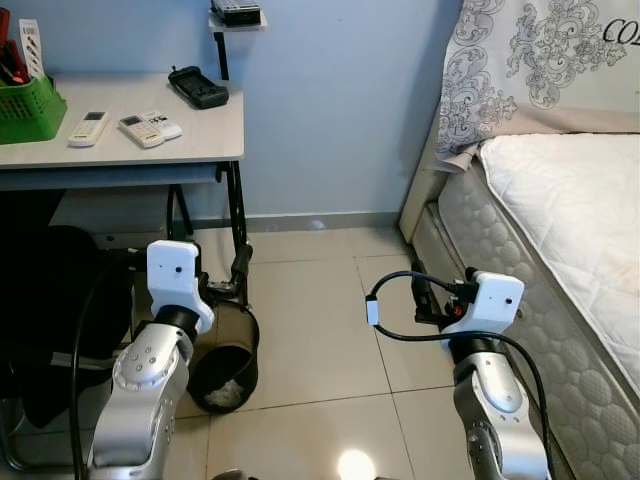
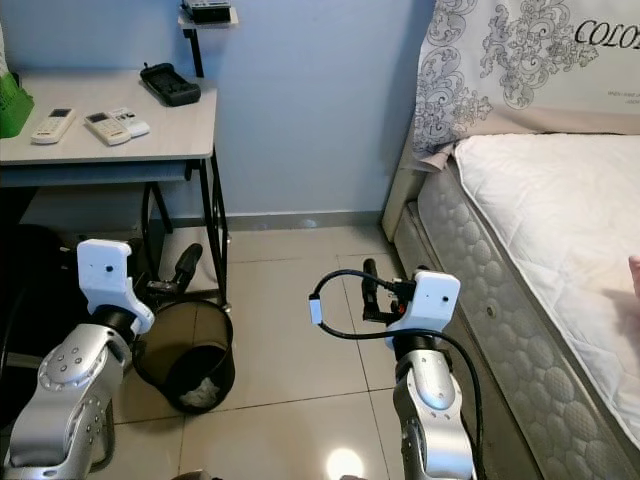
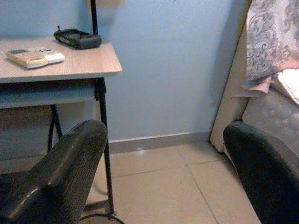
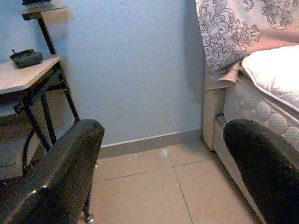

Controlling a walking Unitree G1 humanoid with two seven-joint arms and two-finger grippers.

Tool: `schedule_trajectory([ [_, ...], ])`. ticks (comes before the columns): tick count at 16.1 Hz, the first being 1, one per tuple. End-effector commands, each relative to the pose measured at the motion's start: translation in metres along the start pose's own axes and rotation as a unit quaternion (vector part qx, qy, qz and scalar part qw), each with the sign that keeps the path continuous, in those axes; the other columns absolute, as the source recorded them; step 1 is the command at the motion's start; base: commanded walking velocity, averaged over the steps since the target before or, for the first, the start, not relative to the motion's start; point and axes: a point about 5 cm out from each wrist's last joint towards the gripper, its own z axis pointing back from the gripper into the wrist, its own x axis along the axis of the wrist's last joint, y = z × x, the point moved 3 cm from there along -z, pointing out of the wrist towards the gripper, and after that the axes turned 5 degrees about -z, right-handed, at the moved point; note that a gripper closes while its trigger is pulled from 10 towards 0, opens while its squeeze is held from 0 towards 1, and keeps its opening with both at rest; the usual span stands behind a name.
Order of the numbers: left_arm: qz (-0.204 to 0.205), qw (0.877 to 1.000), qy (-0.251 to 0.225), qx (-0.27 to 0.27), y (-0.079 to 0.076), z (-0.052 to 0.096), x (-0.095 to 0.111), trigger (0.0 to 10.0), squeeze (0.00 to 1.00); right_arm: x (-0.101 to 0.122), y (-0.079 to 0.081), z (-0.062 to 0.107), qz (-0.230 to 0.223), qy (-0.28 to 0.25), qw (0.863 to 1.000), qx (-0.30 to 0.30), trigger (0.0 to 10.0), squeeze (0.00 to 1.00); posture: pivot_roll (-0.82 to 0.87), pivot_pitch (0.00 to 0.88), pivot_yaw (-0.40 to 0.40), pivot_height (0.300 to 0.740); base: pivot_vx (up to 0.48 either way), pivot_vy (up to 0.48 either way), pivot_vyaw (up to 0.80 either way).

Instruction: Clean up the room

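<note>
A round black bin (image 1: 232, 352) stands on the tiled floor beside the desk leg, with white crumpled rubbish (image 1: 228, 393) in its bottom. My left gripper (image 1: 230, 278) hovers high above the bin, open and empty, as the left wrist view (image 3: 163, 140) confirms. My right gripper (image 1: 424, 292) is raised over the floor close to the bed's side, also open with nothing between its fingers (image 4: 70, 163). Three white remotes (image 1: 90, 128) (image 1: 150, 128) and a black device (image 1: 198, 87) lie on the desk (image 1: 200, 135).
A green basket (image 1: 28, 108) sits at the desk's left end. A small shelf (image 1: 236, 14) holds a device above it. The bed (image 1: 570, 200) with a patterned cloth over its headboard fills the right side. Dark bulky items (image 1: 50, 300) sit under the desk. Open tiled floor (image 1: 320, 300) lies between.
</note>
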Motion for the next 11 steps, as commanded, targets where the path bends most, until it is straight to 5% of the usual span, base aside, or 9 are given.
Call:
schedule_trajectory([
  [1, -0.035, 0.999, 0.013, -0.019, -0.004, -0.004, -0.003, 10.0, 0.0, 0.0, -0.002, -0.005, 0.013, 0.003, 1.0, -0.004, 10.0, 0.84, -0.01, 0.0, -0.017, 0.728, 0.0, 0.0, 0.0],
  [2, -0.032, 0.999, 0.011, -0.027, -0.006, -0.006, -0.003, 10.0, 0.0, 0.001, 0.004, -0.007, 0.018, 0.002, 1.0, 0.004, 10.0, 0.0, -0.01, 0.0, -0.011, 0.728, 0.0, -0.442, 0.0],
  [11, -0.013, 0.999, -0.007, -0.031, -0.017, -0.015, 0.002, 10.0, 0.0, 0.0, 0.003, -0.015, 0.019, -0.004, 1.0, -0.002, 10.0, 0.0, -0.04, 0.0, 0.0, 0.724, 0.254, -0.338, -0.05],
])
